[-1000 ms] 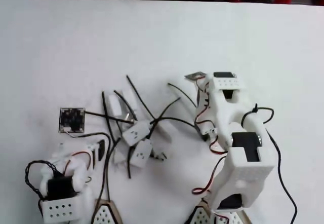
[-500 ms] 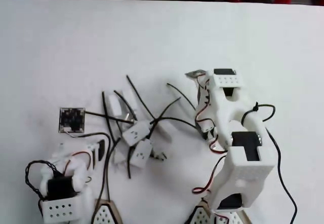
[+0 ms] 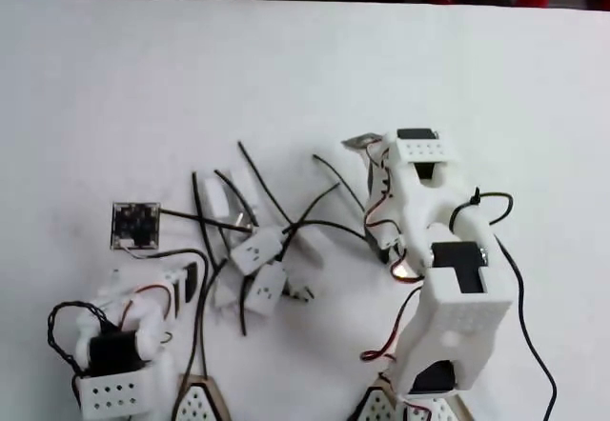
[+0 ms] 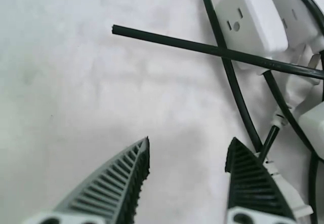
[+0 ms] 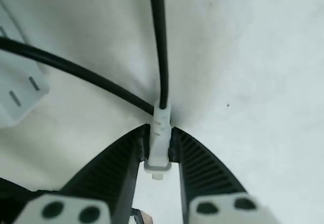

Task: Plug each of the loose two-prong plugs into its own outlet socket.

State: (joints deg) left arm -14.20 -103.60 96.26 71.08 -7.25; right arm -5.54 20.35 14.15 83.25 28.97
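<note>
left claw [image 4: 190,144]: lower left of the high view, spread wide, holding nothing, tips over bare table [image 3: 114,88]. two sockets [image 3: 259,264] sit side by side just right of it, centre frame, in a tangle of black cords [image 3: 286,213]. in the left wrist view they're in the upper right corner, slotted faces showing.

right claw [image 5: 159,133]: right of centre in the high view, tucked under its own arm, pinched shut on a white plug [image 5: 161,118]. the plug's long axis runs in line with the fingers. its lead [image 5: 160,41] leaves the far end and goes straight away from the wrist, to the top of the right wrist frame. can't tell where the prongs are.

key relation: the sockets lie left of the right claw, near but apart. one socket face [image 5: 20,92] with two slots shows at the left edge of the right wrist view, off to the side of the plug's axis, not ahead of it.

my read: the lead end points outward, so the prong end likely faces back at the wrist, and the plug needs turning before it can meet any slots. right arm owns this plug. left claw is free and nearer the sockets, so it's best placed to pin one down during insertion. risk: the cords lying among the sockets could drag them off line.
</note>
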